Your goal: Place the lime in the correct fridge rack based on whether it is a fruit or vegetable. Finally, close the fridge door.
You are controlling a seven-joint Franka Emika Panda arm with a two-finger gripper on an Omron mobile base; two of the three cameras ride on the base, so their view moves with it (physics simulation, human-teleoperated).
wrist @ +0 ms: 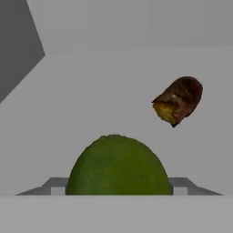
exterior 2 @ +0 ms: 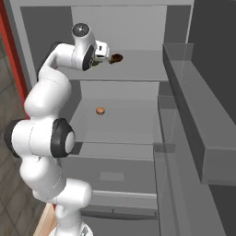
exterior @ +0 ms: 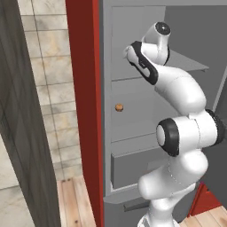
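Note:
The lime (wrist: 118, 166), a glossy dark green ball, sits between my gripper's two fingertips (wrist: 55, 185) and fills the bottom middle of the hand view. My gripper (exterior 2: 98, 61) is inside the open fridge, just over the left part of the upper fridge rack (exterior 2: 143, 69), with a sliver of green at its tip. The fingers touch both sides of the lime. I cannot tell whether the lime rests on the shelf board. The fridge door (exterior 2: 213, 37) stands open on the right, its inner bins facing me.
A dark brown lump (exterior 2: 116, 58) lies on the same rack, just right of the gripper. On the lower shelf (exterior 2: 124, 124) is a small tan-orange item (exterior 2: 100, 110). Below is a grey drawer (exterior 2: 110, 175). A red cabinet side (exterior: 84, 111) borders the fridge's left.

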